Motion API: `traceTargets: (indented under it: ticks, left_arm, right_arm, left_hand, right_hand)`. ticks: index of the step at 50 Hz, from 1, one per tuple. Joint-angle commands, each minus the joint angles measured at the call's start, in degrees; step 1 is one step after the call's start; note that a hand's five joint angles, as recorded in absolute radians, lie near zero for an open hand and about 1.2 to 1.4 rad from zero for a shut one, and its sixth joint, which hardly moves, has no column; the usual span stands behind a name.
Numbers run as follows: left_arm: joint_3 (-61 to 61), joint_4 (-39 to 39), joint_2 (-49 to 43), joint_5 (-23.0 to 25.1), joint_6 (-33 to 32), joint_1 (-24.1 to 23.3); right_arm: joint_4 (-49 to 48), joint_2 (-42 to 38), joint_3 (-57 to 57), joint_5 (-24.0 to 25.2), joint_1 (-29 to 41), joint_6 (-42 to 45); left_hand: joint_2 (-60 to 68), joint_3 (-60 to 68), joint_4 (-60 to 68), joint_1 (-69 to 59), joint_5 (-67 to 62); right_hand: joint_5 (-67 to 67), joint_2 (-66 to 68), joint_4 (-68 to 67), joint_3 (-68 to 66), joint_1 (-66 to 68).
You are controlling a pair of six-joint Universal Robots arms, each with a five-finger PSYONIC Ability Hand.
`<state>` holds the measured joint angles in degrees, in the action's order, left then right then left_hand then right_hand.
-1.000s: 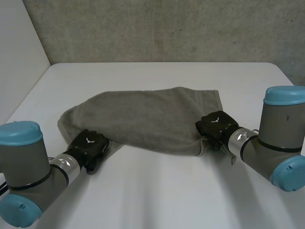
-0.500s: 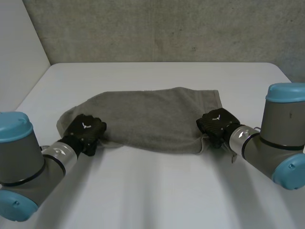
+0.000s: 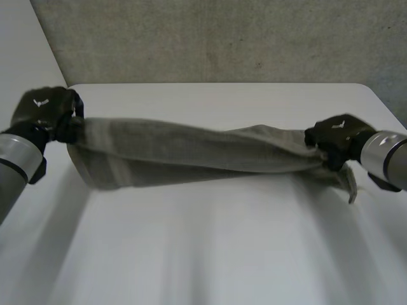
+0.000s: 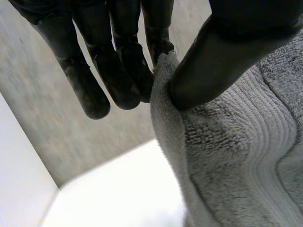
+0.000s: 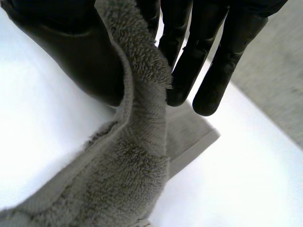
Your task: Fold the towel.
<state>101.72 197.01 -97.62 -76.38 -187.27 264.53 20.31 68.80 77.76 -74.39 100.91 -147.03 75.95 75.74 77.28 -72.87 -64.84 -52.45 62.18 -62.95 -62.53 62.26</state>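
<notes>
Above the white surface (image 3: 210, 254), the grey towel (image 3: 191, 155) hangs stretched in a long, bunched band from 9 o'clock to 3 o'clock, with one of my hands at each end. My left hand (image 3: 44, 111) is at the 9 o'clock end, raised just past that side of the surface, and it pinches the towel's edge. In my left wrist view the thumb (image 4: 222, 56) presses the cloth against my straight fingers (image 4: 128, 71), and the ribbed border of the towel runs away beneath the thumb. My right hand (image 3: 337, 135) is at the 3 o'clock end, a little lower than the left, and it too pinches the towel. In my right wrist view the fluffy edge passes between the thumb on one side and the straight fingers on the other. Past my right hand, toward 4 o'clock, a loose corner of the towel droops down. The band sags slightly in the middle, and I cannot tell whether its lower edge touches the surface. A rough grey wall (image 3: 222, 38) stands at 12 o'clock, behind the far edge.
</notes>
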Motion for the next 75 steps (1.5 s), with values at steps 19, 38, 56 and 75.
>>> traceTargets:
  ticks: [19, 38, 56, 75]
  left_arm:
    - [0.3, 0.7, -12.6, -0.2, -0.2, -1.5]
    - [2.1, 0.7, -7.9, -0.2, 0.0, -0.5]
    - [4.4, -0.3, 3.6, -0.1, 0.2, -0.2]
    - [-2.2, -8.1, 9.9, 5.4, 6.4, 3.1]
  right_arm:
    - [-10.9, -9.4, 4.7, -7.7, 1.2, 1.1]
    - [-2.5, -1.9, 7.8, -11.7, 0.5, 0.8]
    - [-0.5, 0.6, 9.5, -9.0, -1.2, 1.7]
    - [15.0, 3.1, -6.1, -3.8, -4.6, 20.0]
  left_hand:
    - [4.1, 4.3, 2.7, -7.1, -5.2]
    - [4.1, 4.3, 2.7, -7.1, -5.2]
    - [4.1, 4.3, 2.7, -7.1, -5.2]
    - [4.1, 4.3, 2.7, -7.1, -5.2]
  right_hand:
    - [21.9, -21.7, 22.4, 22.0, -21.7]
    - [23.4, -23.2, 23.9, 23.5, -23.2]
    - [-17.5, 17.8, -17.0, -17.5, 17.7]
    - [-17.5, 17.8, -17.0, -17.5, 17.7]
